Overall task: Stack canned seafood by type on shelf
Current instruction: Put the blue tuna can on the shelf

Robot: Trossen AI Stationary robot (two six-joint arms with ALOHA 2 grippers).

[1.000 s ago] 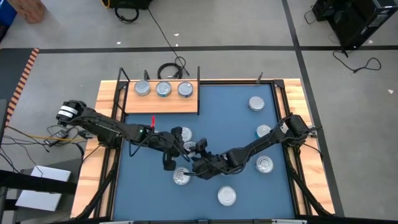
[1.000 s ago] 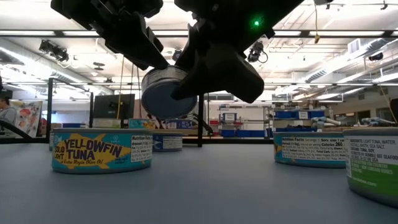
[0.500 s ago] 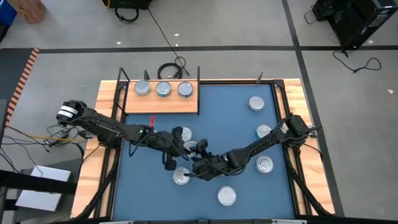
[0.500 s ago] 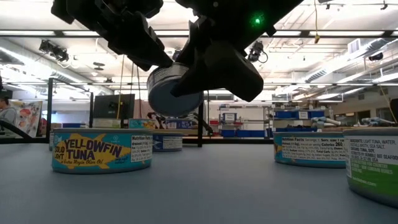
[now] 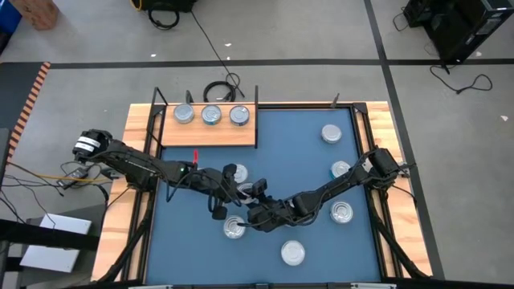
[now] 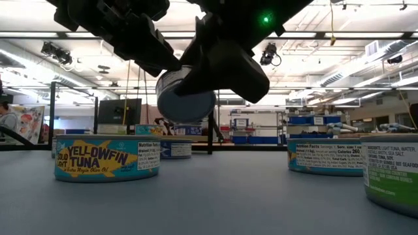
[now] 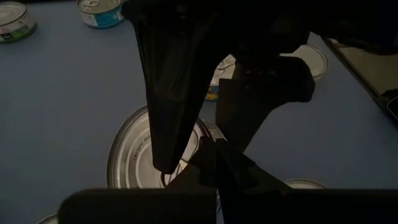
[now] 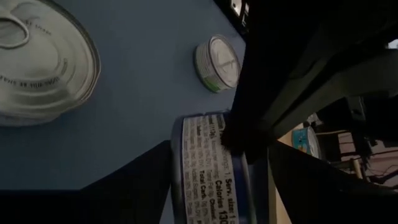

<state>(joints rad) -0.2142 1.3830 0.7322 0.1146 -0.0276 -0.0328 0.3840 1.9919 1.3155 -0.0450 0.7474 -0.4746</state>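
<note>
My right gripper [image 5: 255,202] hangs above the middle of the blue mat [image 5: 305,164], clamped on a tin [image 6: 186,96] that I hold tipped on its edge, clear of the mat, its flat face turned toward the low camera. From my right wrist that same tin [image 8: 211,168] shows its printed label, pinched between my dark fingers [image 8: 249,134]. My left gripper [image 5: 227,193] hovers close beside it, nearly touching, over the same patch of mat; its fingers are together. Below the two grippers a tin with a pull-tab [image 5: 234,228] lies flat on the mat, and my left wrist camera looks onto the silver lid [image 7: 134,155] of the tin in my right gripper. Another tin [image 5: 292,253] sits nearer the front edge, and three more lie on the right side: one by the far corner [image 5: 331,133], one beside my right arm [image 5: 340,169], and one [image 5: 342,213] further forward. In the low view a yellowfin tuna tin [image 6: 106,157] stands on the mat at left, and a green-labelled tin [image 6: 390,171] sits close at the right. The shelf [image 5: 207,127], a light wooden board, lies at the far left corner, with three tins in a row on it: left [image 5: 184,114], middle [image 5: 212,115] and right [image 5: 239,115].
</note>
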